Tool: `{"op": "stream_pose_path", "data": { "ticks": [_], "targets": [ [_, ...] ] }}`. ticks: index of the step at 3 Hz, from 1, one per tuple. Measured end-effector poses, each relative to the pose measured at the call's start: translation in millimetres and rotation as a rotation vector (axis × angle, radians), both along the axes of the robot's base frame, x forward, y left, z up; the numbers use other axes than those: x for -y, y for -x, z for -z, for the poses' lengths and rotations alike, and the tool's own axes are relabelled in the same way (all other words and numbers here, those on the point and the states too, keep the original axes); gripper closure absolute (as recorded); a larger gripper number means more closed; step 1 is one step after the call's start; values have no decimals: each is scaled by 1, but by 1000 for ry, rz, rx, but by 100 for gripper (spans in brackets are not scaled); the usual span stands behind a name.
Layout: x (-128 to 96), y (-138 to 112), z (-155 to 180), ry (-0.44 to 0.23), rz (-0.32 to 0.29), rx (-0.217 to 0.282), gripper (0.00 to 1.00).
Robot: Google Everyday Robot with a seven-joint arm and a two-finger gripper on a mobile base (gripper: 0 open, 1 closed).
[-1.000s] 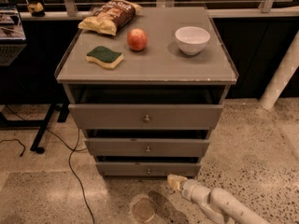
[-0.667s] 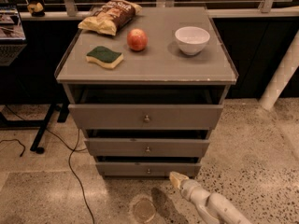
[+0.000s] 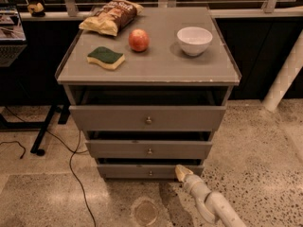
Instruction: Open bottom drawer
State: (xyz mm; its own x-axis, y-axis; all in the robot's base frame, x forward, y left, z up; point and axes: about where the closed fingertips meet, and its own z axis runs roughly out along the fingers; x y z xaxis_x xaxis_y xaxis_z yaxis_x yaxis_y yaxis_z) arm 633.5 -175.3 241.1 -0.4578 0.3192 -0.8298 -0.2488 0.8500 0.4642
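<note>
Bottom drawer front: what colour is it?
The bottom drawer is grey with a metal knob, best in the camera view; pincer by its right end.

the bottom drawer [image 3: 127, 171] is the lowest and narrowest of the three grey fronts, a flat wooden panel sitting level just above the floor, with one small round metal knob [image 3: 150, 173] at its centre. a thin dark gap shows along its top edge, and whether it is pulled out at all cannot be told. the gripper [image 3: 182, 173] is low at the drawer's right end, against the front panel and well to the right of the knob.
</note>
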Motion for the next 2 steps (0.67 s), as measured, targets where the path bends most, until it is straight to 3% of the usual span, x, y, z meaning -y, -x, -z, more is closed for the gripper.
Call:
{"op": "stream_pose_path", "data": {
  "ticks": [2],
  "targets": [
    [0,-11,-5,2,26,28,100]
  ]
}}
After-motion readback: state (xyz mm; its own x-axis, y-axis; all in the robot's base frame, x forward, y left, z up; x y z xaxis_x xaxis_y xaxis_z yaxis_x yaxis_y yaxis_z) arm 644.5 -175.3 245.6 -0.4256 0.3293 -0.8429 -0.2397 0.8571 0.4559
